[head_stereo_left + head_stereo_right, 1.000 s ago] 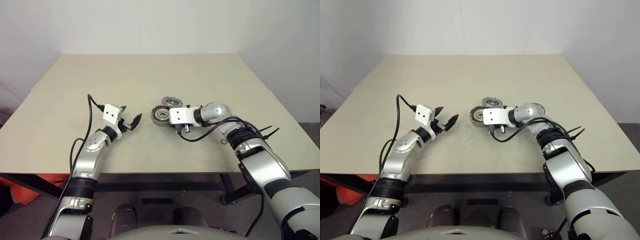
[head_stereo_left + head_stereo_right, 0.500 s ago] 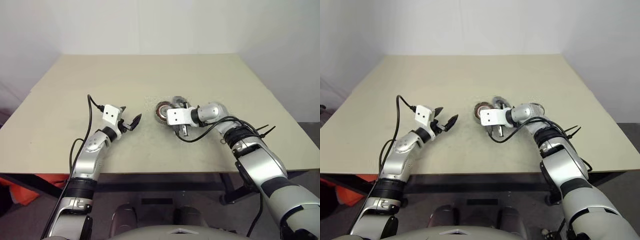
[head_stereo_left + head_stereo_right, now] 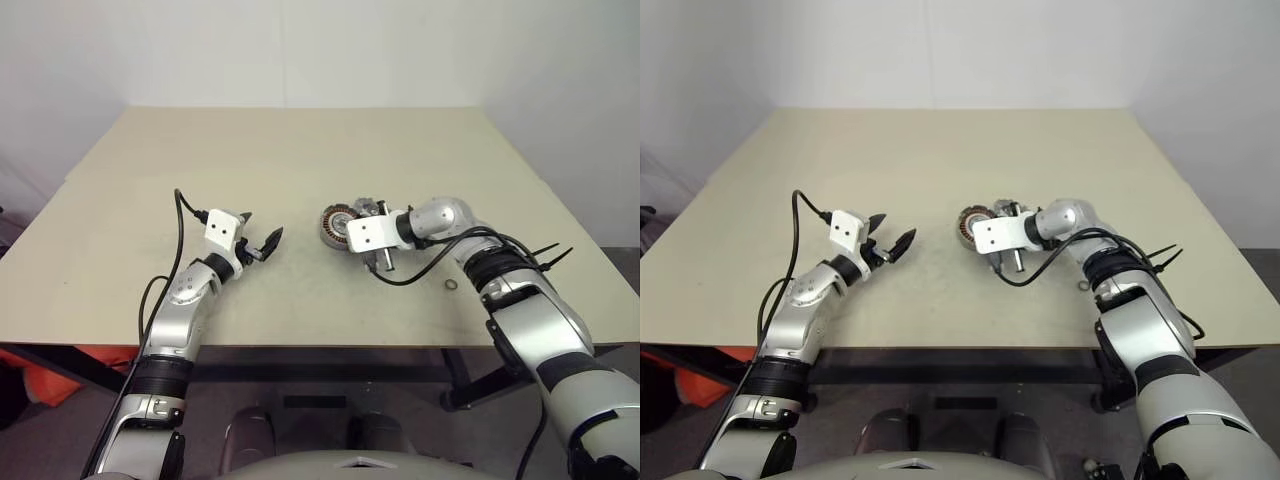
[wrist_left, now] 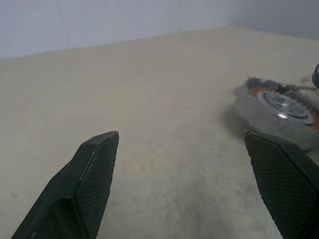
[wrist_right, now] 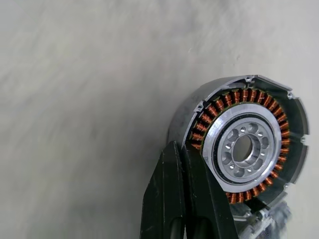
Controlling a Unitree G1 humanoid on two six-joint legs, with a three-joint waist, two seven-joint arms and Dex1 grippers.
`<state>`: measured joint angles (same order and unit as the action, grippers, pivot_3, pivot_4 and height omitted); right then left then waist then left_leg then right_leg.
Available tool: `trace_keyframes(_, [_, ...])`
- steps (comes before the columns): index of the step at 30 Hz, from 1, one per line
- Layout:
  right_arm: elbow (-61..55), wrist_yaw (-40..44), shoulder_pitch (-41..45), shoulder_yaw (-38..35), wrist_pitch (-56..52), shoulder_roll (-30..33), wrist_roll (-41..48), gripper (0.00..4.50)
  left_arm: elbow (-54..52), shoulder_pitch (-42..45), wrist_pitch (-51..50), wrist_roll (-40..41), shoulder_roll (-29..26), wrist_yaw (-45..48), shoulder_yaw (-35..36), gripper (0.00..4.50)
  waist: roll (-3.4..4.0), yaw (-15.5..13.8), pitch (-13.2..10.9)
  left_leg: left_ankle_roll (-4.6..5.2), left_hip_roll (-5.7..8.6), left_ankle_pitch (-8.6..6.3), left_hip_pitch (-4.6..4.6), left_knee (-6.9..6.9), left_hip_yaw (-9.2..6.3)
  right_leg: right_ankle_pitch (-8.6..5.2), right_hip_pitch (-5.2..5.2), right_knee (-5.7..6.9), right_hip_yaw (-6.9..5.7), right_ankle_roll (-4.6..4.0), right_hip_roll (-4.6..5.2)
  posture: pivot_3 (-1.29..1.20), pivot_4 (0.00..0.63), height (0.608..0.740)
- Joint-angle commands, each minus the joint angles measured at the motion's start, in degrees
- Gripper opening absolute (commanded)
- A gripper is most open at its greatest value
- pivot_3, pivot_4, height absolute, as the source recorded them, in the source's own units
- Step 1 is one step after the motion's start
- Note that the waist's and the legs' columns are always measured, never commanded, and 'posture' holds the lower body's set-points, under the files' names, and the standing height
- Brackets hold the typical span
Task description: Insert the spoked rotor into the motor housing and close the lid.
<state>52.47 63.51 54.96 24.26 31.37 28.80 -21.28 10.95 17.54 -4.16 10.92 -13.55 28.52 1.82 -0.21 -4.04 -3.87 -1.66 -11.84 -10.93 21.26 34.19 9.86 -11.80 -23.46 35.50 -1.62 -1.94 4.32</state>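
A plain beige table (image 3: 300, 160) fills the middle of the head views, with a white wall behind it.

Right of centre, the right gripper (image 5: 185, 164) has its two black fingers pressed together on the near rim of the motor housing (image 5: 244, 147), apparently pinching the rim, though the contact itself is hidden. In the right wrist view the housing stands tipped up on edge, its open face turned to the camera, showing the ring of copper windings around a silver centre bearing. In the head views the housing (image 3: 338, 224) sits just left of the gripper's white wrist block, and a grey toothed piece, perhaps the spoked rotor (image 3: 366, 207), shows just behind it, too small to tell for sure.

Left of centre, the left gripper (image 3: 262, 245) hovers over bare table with its fingers (image 4: 92, 184) spread wide, holding nothing, well apart from the housing.

A small ring (image 3: 452, 287) lies on the table at lower right.
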Motion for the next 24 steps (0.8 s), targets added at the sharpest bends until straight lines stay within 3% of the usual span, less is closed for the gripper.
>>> trace_keyframes(1, [-7.72,3.73,1.01,-2.24,0.50,2.67,4.15,0.03,-0.54,0.58,1.52,-0.07,0.03,-0.11,0.09,4.25,-0.01,0.01,0.00,0.00,0.00,0.00,0.00,0.00,0.00,0.00,-0.02,0.00,0.00,0.00,0.00,0.00,0.000,0.740])
trace_keyframes(12, [-28.74,10.56,-10.76,-2.29,-8.61,6.14,10.17,0.03,0.18,0.83,1.84,-0.22,0.58,0.03,-0.06,4.25,-0.03,-0.04,-0.02,0.04,-0.01,-0.01,0.01,-0.01,0.02,0.00,-0.05,0.01,0.01,0.00,-0.02,0.00,0.000,0.740])
trace_keyframes(23, [-34.42,8.83,-15.47,-1.44,-12.78,8.11,7.08,0.03,0.07,0.71,1.74,-0.28,0.51,0.33,-0.16,4.25,-0.03,-0.04,-0.02,0.03,0.00,-0.01,0.00,0.00,0.01,0.00,-0.04,0.00,0.02,0.01,0.00,0.00,0.000,0.740])
trace_keyframes(24, [-34.29,8.95,-15.50,-1.34,-13.07,8.06,7.13,0.21,0.08,0.73,1.71,-0.29,0.53,0.36,-0.18,4.25,-0.03,-0.04,-0.02,0.03,0.00,-0.01,0.00,0.00,0.01,0.00,-0.04,0.00,0.02,0.01,0.00,0.00,0.000,0.740])
